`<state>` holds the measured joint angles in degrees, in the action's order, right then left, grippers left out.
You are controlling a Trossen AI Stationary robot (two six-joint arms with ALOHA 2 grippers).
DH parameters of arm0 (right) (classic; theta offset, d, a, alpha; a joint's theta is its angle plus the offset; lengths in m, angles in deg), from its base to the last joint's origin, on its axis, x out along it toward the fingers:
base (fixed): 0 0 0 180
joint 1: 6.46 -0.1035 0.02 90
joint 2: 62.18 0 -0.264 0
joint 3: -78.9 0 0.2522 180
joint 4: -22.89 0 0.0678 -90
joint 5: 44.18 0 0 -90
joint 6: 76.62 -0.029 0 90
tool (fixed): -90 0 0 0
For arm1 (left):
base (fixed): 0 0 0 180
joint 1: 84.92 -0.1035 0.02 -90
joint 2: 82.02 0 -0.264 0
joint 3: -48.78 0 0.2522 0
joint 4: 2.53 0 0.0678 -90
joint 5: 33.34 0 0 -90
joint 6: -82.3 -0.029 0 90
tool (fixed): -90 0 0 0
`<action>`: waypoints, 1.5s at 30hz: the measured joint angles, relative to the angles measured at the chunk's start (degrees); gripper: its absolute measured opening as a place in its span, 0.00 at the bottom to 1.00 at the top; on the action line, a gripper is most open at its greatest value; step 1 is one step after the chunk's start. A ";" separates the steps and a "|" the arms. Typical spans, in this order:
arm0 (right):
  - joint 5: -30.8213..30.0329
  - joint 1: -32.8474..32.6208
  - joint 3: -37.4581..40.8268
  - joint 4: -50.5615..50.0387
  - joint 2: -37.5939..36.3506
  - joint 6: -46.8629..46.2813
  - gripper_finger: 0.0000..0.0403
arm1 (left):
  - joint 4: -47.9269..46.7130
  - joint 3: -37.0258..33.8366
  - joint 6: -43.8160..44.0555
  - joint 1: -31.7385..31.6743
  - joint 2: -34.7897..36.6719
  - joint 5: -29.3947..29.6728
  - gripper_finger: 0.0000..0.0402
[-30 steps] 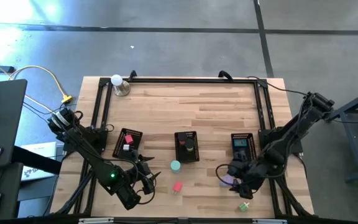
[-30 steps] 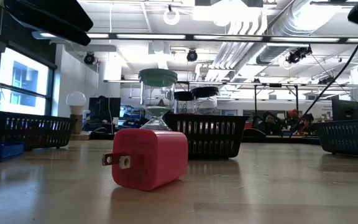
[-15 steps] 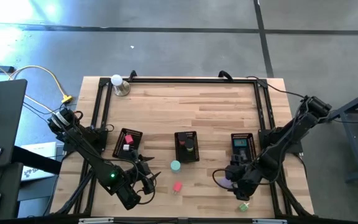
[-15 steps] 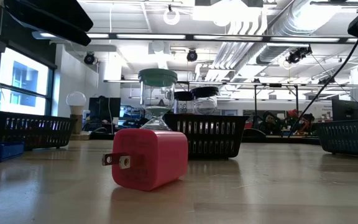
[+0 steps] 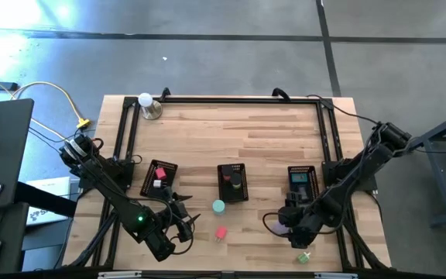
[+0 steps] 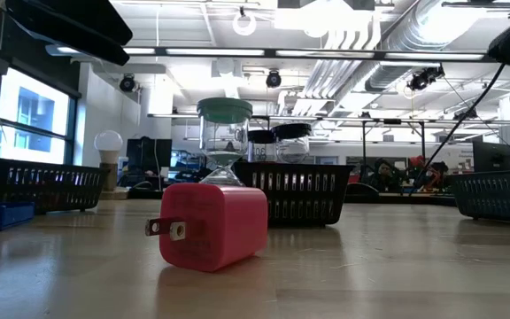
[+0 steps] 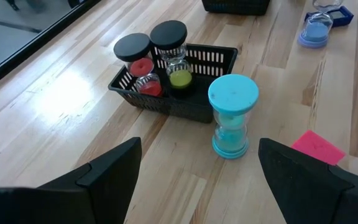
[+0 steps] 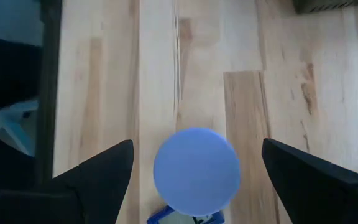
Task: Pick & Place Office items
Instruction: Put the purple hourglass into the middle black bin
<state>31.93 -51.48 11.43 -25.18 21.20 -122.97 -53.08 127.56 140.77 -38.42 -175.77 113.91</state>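
A: Why does the right gripper point(image 5: 289, 223) sit so low by the table's near edge?

B: It's directly above the purple-capped timer point(image 8: 196, 170) — fingers spread wide either side, holding nothing, apparently lined up to grasp it.

A: And the left gripper point(image 5: 183, 221)?

B: Also wide open and empty, facing the teal timer point(image 7: 232, 116) and the pink plug block point(image 7: 316, 147), both loose on the wood — likely waiting. Two black-capped timers point(image 7: 151, 61) already stand in the middle tray point(image 7: 217, 57).
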 joint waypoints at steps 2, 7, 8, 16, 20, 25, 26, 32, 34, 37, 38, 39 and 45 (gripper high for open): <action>0.47 0.00 0.00 -0.07 1.07 0.04 0.85 | 0.00 0.00 0.00 0.00 0.00 0.00 0.79; 0.38 0.00 0.00 0.00 3.36 0.04 0.85 | 0.00 0.00 0.00 0.00 -0.02 0.00 0.79; 0.42 0.02 0.00 0.02 3.73 0.05 0.85 | 0.00 0.00 0.00 0.00 -0.02 0.00 0.79; -0.88 0.05 0.00 0.02 4.88 0.50 0.85 | 0.04 -0.02 0.00 0.00 -0.02 0.04 0.79; -1.09 0.52 0.00 0.04 4.88 0.50 0.80 | 0.09 -0.02 0.00 0.00 -0.02 0.06 0.79; -1.04 0.55 0.00 0.06 4.88 0.52 0.67 | 0.42 -0.02 0.00 0.00 -0.02 0.07 0.79; -0.99 0.55 0.00 0.04 4.88 0.52 0.64 | 0.44 -0.02 0.00 0.00 -0.02 0.08 0.79; -0.98 0.55 0.00 0.04 4.88 0.52 0.47 | 0.46 -0.02 0.00 0.00 -0.02 0.09 0.79; -1.07 0.55 0.00 0.04 4.88 0.65 0.45 | 0.46 -0.02 0.00 0.00 -0.02 0.11 0.79; -1.58 0.55 0.00 0.83 4.88 1.19 0.45 | 0.46 -0.02 0.00 0.00 -0.02 0.11 0.79; -2.42 0.55 0.00 1.53 4.88 1.19 0.45 | 0.46 -0.02 0.00 0.00 -0.02 0.11 0.79; -3.31 0.59 0.00 2.44 4.87 1.26 0.45 | 0.46 -0.02 0.00 0.01 -0.02 0.11 0.79; -4.54 2.49 -1.62 4.51 4.83 4.21 0.47 | 0.48 -0.02 0.00 0.00 -0.02 0.13 0.79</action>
<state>27.38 -48.99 9.80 -20.67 26.03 -118.75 -52.60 127.53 140.77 -38.42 -175.79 114.04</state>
